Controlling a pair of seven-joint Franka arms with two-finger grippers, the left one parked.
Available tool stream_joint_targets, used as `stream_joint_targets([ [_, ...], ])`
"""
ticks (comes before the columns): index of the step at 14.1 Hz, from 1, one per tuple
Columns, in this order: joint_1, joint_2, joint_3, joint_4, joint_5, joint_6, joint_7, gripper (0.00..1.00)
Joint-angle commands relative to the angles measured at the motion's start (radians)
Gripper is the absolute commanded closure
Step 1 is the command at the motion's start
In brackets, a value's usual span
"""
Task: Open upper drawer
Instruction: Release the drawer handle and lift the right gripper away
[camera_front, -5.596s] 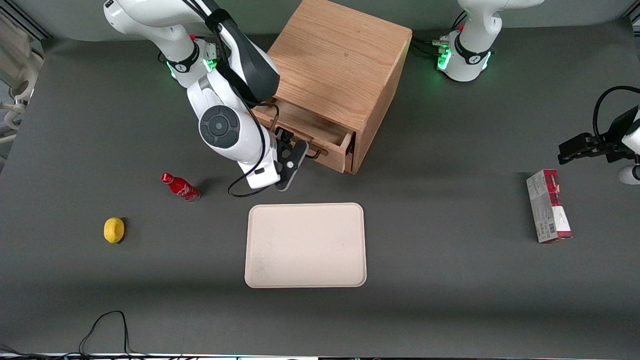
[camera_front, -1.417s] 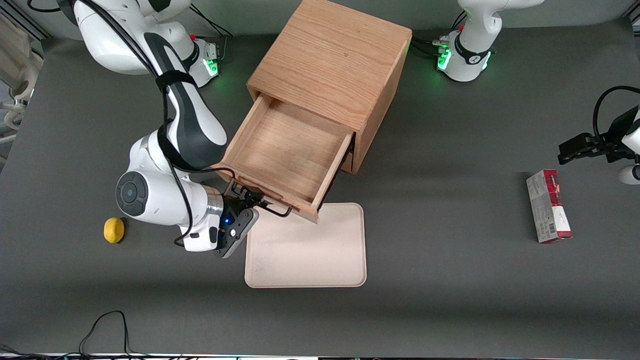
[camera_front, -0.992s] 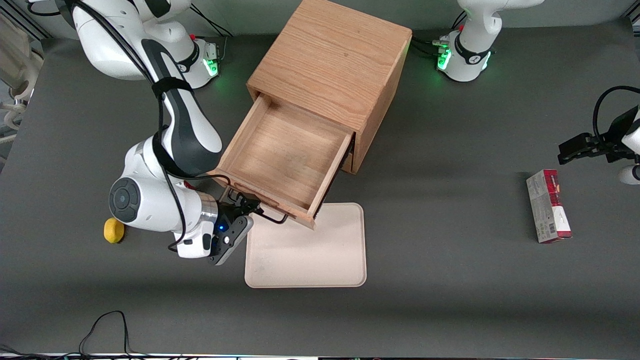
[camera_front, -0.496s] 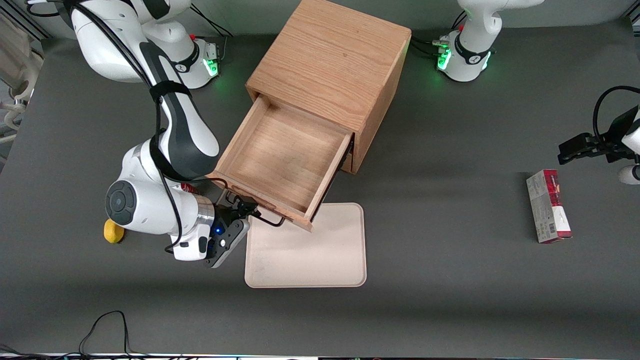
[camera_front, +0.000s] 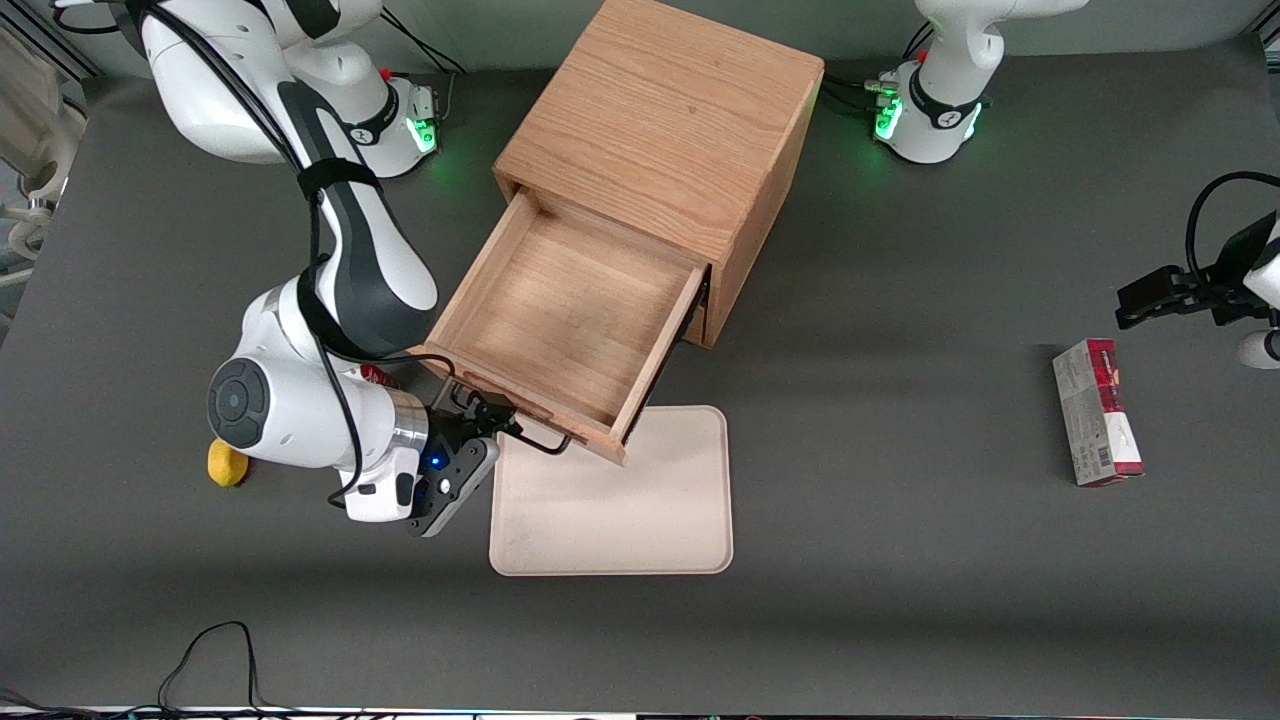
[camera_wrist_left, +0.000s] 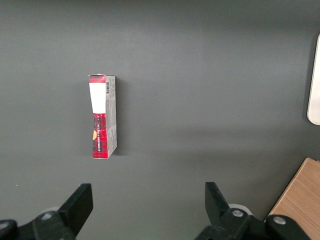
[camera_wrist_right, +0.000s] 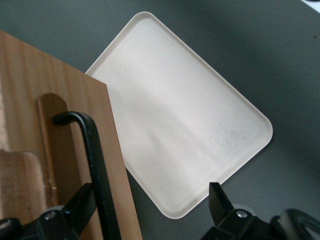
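The oak cabinet (camera_front: 660, 120) stands at the back of the table. Its upper drawer (camera_front: 570, 310) is pulled far out and shows an empty wooden floor. The thin black bar handle (camera_front: 540, 440) is on the drawer front and overhangs the cream tray's edge. My right gripper (camera_front: 482, 425) is at the handle's end toward the working arm. In the right wrist view the gripper (camera_wrist_right: 150, 200) is open. The handle (camera_wrist_right: 95, 165) on the drawer front (camera_wrist_right: 50, 100) runs just beside one finger, and the other finger (camera_wrist_right: 220, 200) is far from it, over the table.
A cream tray (camera_front: 620, 500) lies nearer the front camera than the drawer, also seen from the right wrist (camera_wrist_right: 185, 130). A lemon (camera_front: 225, 465) and a red bottle (camera_front: 375, 375) are partly hidden by the arm. A red box (camera_front: 1095, 410) lies toward the parked arm's end.
The drawer went from barely open to pulled far out. In the last second the arm and the drawer front drifted slightly toward the working arm's end, then stayed nearly still.
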Motion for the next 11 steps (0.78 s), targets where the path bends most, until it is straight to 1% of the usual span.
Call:
stream_joint_targets([
  [1,-0.01,0.009,0.005,0.065,0.029,-0.025,-0.008,0.0],
  [5,-0.015,0.006,-0.008,0.125,0.028,-0.119,0.0,0.0],
  [7,-0.056,-0.015,-0.005,0.142,0.027,-0.192,0.001,0.0],
  [8,-0.076,-0.027,-0.005,0.141,0.017,-0.229,0.0,0.0],
  [9,-0.097,-0.053,-0.002,0.138,-0.001,-0.26,0.0,0.0],
  [11,-0.101,-0.15,-0.014,0.057,-0.095,-0.324,-0.025,0.0],
])
